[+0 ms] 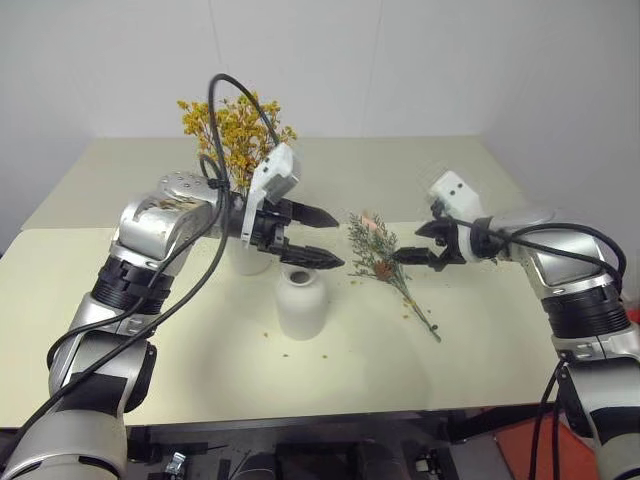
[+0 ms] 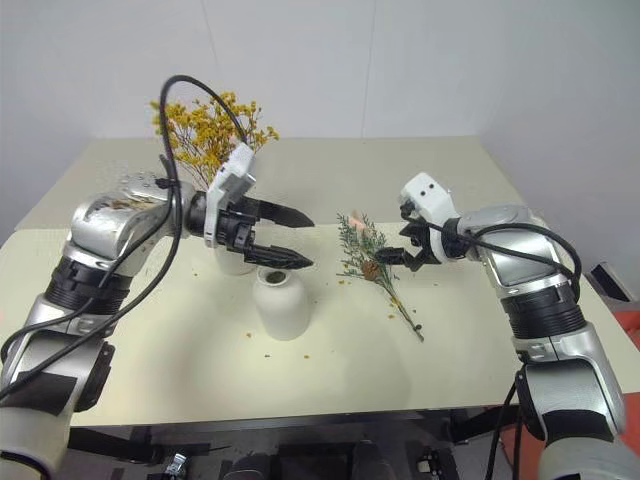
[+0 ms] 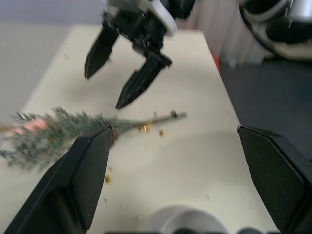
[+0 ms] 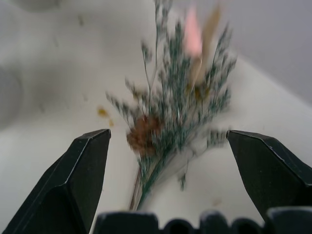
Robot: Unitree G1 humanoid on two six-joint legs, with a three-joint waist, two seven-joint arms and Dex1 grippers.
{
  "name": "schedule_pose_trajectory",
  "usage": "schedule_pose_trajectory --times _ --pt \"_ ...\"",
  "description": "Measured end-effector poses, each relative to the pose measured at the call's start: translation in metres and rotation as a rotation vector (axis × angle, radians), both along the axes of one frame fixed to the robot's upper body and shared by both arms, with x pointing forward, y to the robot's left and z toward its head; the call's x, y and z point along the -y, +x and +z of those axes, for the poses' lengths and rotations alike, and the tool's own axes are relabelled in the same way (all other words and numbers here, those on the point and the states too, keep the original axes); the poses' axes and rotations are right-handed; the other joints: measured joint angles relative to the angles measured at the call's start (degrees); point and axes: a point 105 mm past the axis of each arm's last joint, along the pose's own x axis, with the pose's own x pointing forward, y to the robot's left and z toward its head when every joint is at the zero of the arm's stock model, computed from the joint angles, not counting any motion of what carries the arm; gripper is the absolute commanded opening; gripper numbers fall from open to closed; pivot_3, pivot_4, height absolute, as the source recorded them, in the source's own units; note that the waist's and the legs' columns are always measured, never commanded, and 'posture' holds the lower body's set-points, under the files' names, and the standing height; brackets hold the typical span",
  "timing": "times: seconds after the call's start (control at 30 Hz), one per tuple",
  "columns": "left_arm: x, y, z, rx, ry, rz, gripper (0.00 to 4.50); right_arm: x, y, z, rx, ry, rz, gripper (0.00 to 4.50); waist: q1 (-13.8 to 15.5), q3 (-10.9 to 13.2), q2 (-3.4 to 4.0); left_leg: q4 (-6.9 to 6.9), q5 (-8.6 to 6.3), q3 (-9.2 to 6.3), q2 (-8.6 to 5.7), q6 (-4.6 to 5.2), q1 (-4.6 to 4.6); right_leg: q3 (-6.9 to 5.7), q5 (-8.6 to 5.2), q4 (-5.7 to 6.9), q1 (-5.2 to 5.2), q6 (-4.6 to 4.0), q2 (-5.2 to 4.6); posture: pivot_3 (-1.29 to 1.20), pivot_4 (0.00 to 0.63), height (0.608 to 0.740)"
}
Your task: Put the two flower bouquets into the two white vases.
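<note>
Grey-green feathery dried bouquet with a pinecone and pink plume point(image 1: 380, 255) lies flat on the cream table point(image 1: 480, 360), right of centre, blossoms toward the far side, thin stem trailing near-right. Not yet vased, so it's the open item.

Short round-bodied white ceramic vase with a narrow neck point(image 1: 301, 302) stands empty just left of it, likely its target. Yellow-orange dried bouquet point(image 1: 232, 130) is upright at far left, apparently already in the taller white vase point(image 1: 247, 258), which is mostly hidden behind the left arm.

Right gripper point(image 1: 423, 243) has its jaws spread wide, nothing in them, tilted down just right of the bouquet's head, not touching; probably lining up a pick.

Left gripper point(image 1: 315, 238) is also spread and empty, pointing right above the short vase, well clear of the stems.
</note>
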Motion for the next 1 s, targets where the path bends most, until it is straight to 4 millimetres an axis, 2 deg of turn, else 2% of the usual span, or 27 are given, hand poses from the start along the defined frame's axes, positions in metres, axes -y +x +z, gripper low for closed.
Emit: schedule_pose_trajectory --times 0.2,0.43,0.53,0.6,0.9,0.93,1.0 --pt "0.002 0.002 -0.003 -0.002 0.019 -0.005 4.46 0.006 -0.004 -0.031 -0.166 -0.070 -0.030 4.50 0.1 0.0 0.00 0.00 0.00 0.01 -0.01 0.00 -0.05 0.02 0.00 0.02 -0.06 0.00 -0.02 0.00 0.150 0.740" --pt "0.003 0.003 -0.003 0.006 0.026 0.003 4.46 -0.004 -0.001 -0.062 -0.272 -0.159 -0.014 4.50 0.1 0.0 0.00 0.02 0.00 0.01 -0.01 0.00 -0.06 0.03 0.01 0.04 -0.08 -0.02 -0.01 0.00 0.150 0.740" --pt "0.004 0.002 -0.003 0.015 0.031 0.003 4.50 -0.006 0.002 -0.062 -0.272 -0.178 -0.010 3.87 0.1 0.0 0.00 0.06 0.00 0.02 -0.02 0.00 -0.06 0.03 0.01 0.07 -0.08 -0.01 -0.03 0.00 0.150 0.740" --pt "0.004 0.002 -0.002 0.020 0.032 0.006 4.50 -0.007 0.005 -0.062 -0.262 -0.195 -0.007 3.29 0.1 0.0 0.00 0.07 0.00 0.01 -0.01 0.00 -0.04 0.03 0.01 0.09 -0.08 -0.01 -0.02 0.00 0.150 0.740" --pt "-0.003 0.002 -0.001 0.027 0.019 0.047 4.50 -0.006 0.014 -0.059 -0.238 -0.178 -0.047 0.16 0.0 0.0 0.00 0.07 0.00 0.01 -0.01 0.00 -0.03 0.04 0.06 0.10 -0.07 -0.09 -0.01 0.00 0.150 0.740" --pt "-0.004 0.002 0.000 0.030 0.017 0.050 4.50 -0.007 0.015 -0.059 -0.235 -0.172 -0.050 0.03 0.0 0.0 0.00 0.07 0.00 0.01 -0.01 0.00 -0.04 0.04 0.06 0.10 -0.08 -0.09 -0.01 0.00 0.150 0.740" --pt "-0.005 0.003 0.000 0.033 0.016 0.059 4.50 -0.009 0.017 -0.055 -0.228 -0.133 -0.073 0.03 0.1 0.0 0.01 0.06 0.00 0.01 -0.01 0.00 -0.04 0.04 0.08 0.11 -0.08 -0.12 -0.02 0.00 0.150 0.740"
